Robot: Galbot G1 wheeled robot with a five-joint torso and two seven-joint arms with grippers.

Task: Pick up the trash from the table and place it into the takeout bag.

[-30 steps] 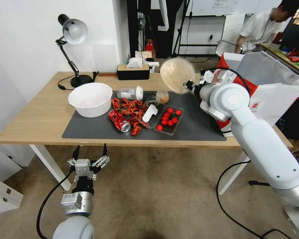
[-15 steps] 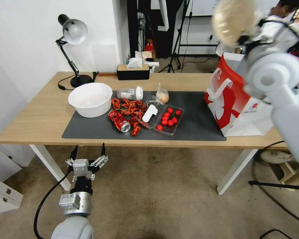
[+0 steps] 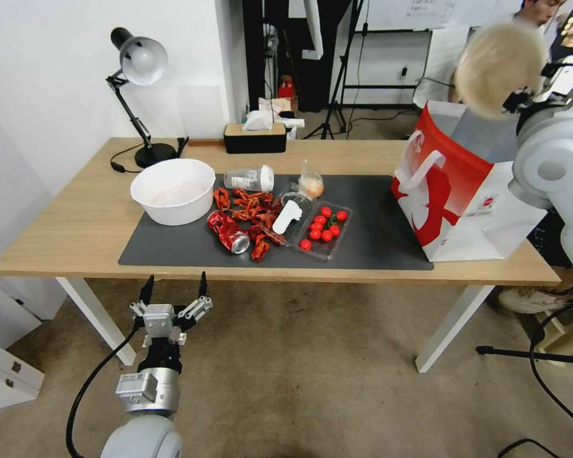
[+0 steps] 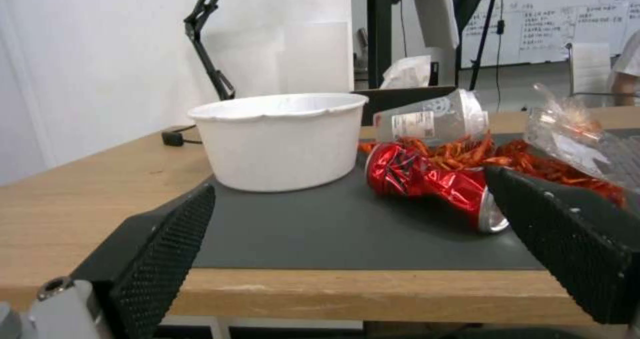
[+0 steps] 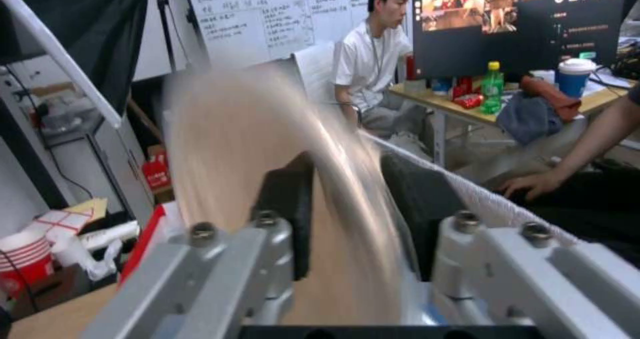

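Two arms in view. Right gripper [image 3: 512, 100] is raised above the open top of the takeout bag [image 3: 455, 191], at the right end of the table [image 3: 63, 229], its jaws opening to let go of the beige lidded bowl [image 3: 495, 69] (blurred in the right wrist view). Left gripper [image 3: 175, 289] hangs low in front of the table's near edge, jaws spread wide, gripping nothing. On the dark grey mat [image 3: 375, 235]: crushed red can [image 3: 229, 232] just right of a white bowl [image 3: 173, 189]; clear white-lidded cup [image 3: 249, 179] lying on its side behind a scatter of red crayfish shells [image 3: 251, 207]; small clear food bag [image 3: 311, 184]; clear tray of cherry tomatoes [image 3: 325, 229]. Desk lamp [image 3: 137, 83] at far left, tissue box [image 3: 256, 135] at far edge.
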